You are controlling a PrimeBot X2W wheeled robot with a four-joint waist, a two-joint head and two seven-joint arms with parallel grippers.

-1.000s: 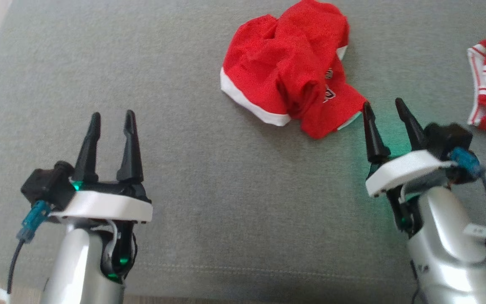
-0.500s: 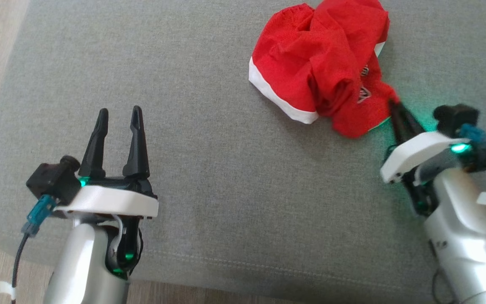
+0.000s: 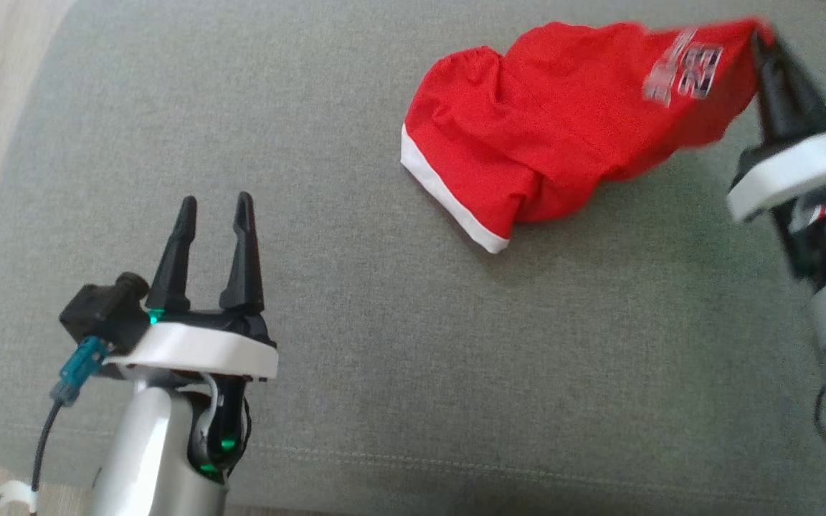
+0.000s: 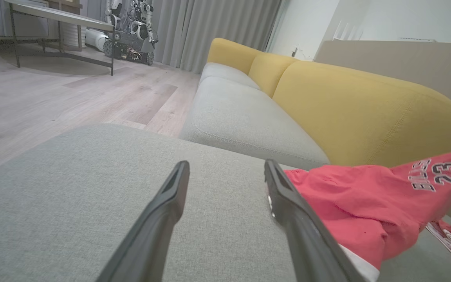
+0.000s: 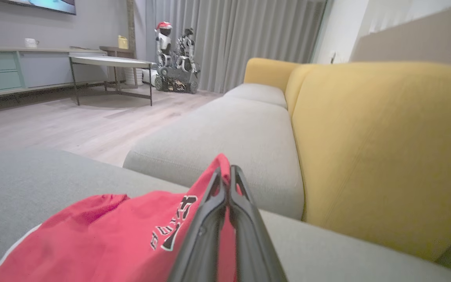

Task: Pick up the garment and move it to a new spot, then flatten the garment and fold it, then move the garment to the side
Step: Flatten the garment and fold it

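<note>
Head view puts the right pincer at the far right, its two dark fingers clenched on a corner of the red garment. The right wrist view agrees, with red cloth pinched between the closed tips. That corner, beside the printed number, is held up off the grey cushion. The rest of the garment slopes down to the left, and its white-trimmed hem rests on the cushion. The left pincer hovers at the near left, released, fingers spread, well apart from the cloth. I judge this to be the first step: picking the garment up to carry it to a new spot. The next move calls for opening the right pincer to let the corner go, while the hem stays on the cushion. Flattening will likely need the left pincer too.
</note>
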